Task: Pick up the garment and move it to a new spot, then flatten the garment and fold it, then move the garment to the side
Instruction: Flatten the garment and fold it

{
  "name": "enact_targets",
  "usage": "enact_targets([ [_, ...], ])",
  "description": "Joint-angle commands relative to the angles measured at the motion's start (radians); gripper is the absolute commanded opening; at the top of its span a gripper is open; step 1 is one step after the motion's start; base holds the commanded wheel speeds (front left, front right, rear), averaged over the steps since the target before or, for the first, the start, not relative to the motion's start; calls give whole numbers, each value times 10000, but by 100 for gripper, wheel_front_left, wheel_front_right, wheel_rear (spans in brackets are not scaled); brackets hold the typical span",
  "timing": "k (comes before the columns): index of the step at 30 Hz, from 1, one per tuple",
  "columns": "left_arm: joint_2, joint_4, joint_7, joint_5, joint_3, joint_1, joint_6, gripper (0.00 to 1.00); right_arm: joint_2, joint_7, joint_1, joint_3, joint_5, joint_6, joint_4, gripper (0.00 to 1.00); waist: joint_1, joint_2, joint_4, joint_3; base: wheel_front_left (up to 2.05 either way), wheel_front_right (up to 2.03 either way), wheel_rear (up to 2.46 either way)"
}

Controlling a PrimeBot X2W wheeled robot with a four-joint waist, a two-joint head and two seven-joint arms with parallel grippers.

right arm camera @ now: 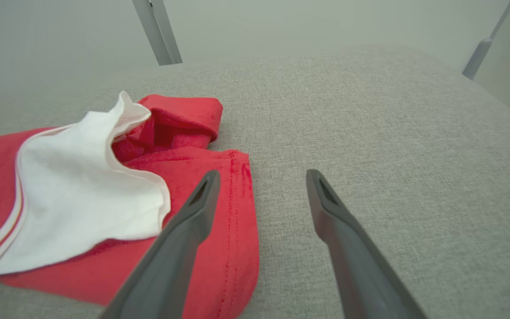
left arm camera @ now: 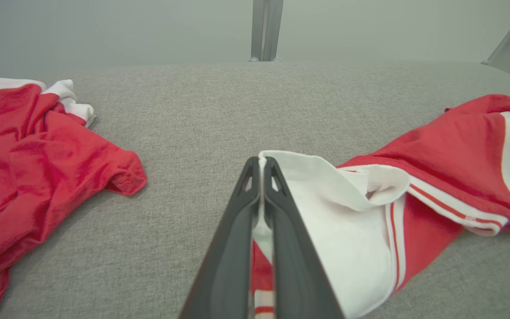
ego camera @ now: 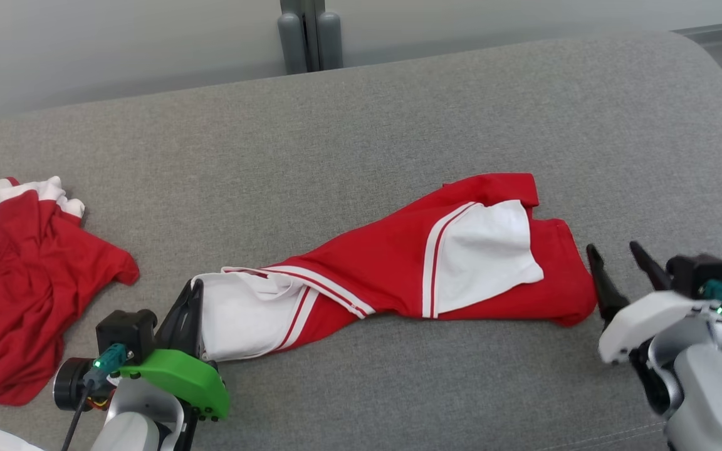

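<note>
Head view: we see a long red fabric garment with white panels and striped trim (ego camera: 392, 269) lying stretched out on a grey woven upholstered surface (ego camera: 398, 125). It runs from lower left up toward the right of middle, partly twisted. One white panel lies flat near its right end, and another white section bunches at its left end.

The left gripper (ego camera: 195, 287), with its green plastic mount, sits at the garment's left end. In the left wrist view its two dark fingers (left arm camera: 233, 248) are pressed together, with a white edge of the garment pinched between them, so it has a firm hold on the cloth there.

The right gripper (ego camera: 612, 247), with its white housing, is at the garment's right end, jaws spread wide and nothing between them. In the right wrist view one of its fingers (right arm camera: 179, 248) shows over the red stitched hem while the other is over bare grey fabric. We cannot tell whether that finger touches the hem.

A crumpled red garment with white trim (ego camera: 29, 294) lies apart at the far left of the surface. Two grey rounded posts (ego camera: 309, 37) stand behind the back edge.
</note>
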Motion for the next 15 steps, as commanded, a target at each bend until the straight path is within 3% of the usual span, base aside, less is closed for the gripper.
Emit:
enact_targets([
  [1,86,-132,42,78,-14,31,18,0,-259,316,-513,46,370,-11,364,100,0,0,108,178,0,0,0],
  [10,215,-424,132,257,-340,-358,-144,0,-1369,2206,-2496,2322,2851,-8,1686,100,0,0,458,738,0,0,0],
  [15,223,-340,105,287,-444,-438,-158,0,-1708,2415,-2940,3319,3676,-8,2084,100,0,0,543,812,0,0,0],
])
